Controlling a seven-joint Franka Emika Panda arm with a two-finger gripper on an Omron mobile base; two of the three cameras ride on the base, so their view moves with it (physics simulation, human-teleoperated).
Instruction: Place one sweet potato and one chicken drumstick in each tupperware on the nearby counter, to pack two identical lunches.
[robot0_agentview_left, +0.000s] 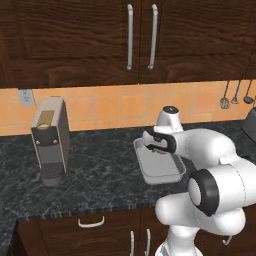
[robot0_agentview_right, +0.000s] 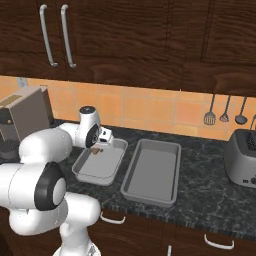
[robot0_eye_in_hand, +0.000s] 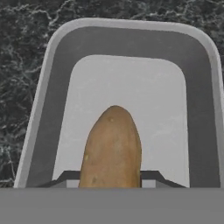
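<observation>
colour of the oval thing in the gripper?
Tan-orange sweet potato, faintly speckled; clearest in the hand view.

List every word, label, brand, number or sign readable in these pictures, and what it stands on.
None: no text can be read anywhere.
Coffee machine: a gold patch on top, no letters legible.
Toaster: small marks on its front, too blurred to read.
Tupperware, sweet potato, counter: no markings.
</observation>
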